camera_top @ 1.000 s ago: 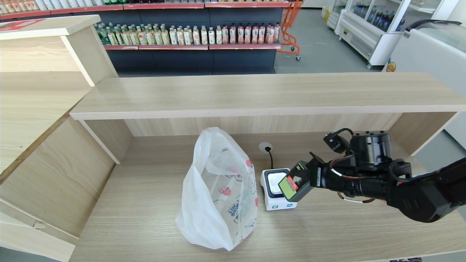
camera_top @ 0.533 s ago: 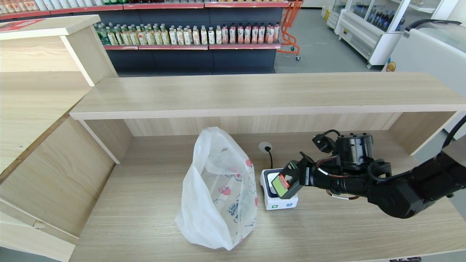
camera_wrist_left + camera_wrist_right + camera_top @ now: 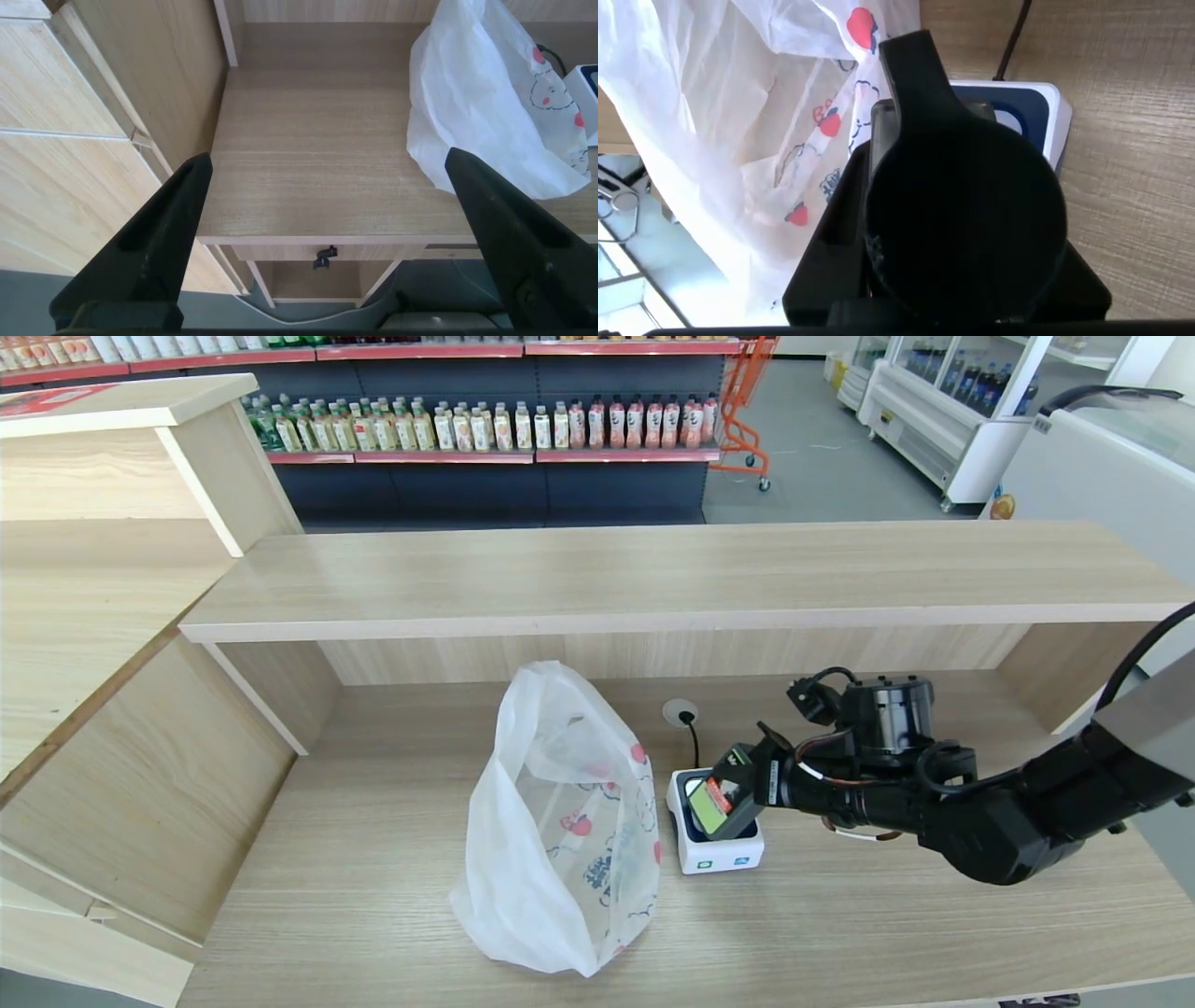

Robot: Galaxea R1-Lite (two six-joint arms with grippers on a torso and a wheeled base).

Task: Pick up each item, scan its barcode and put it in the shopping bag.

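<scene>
My right gripper [image 3: 731,791] is shut on a small dark item with a green and red label [image 3: 708,805]. It holds the item just above the white scanner box [image 3: 717,852], label side tilted toward the bag. In the right wrist view the item's dark round body [image 3: 964,219] hangs over the scanner [image 3: 1044,110], with the bag [image 3: 757,121] beside it. The white shopping bag [image 3: 558,821] with red prints stands open on the desk, left of the scanner. My left gripper [image 3: 327,233] is open and holds nothing, out past the desk's front edge, with the bag [image 3: 495,103] off to one side.
The scanner's black cable [image 3: 693,739] runs to a round port in the desk. A raised counter shelf [image 3: 672,579] overhangs the back of the desk, and a wooden side panel [image 3: 159,803] closes the left. Bare desk surface [image 3: 373,896] lies left of the bag.
My right arm has moved left with the item, from the scanner's right side to right over its window. The bag and scanner have stayed put.
</scene>
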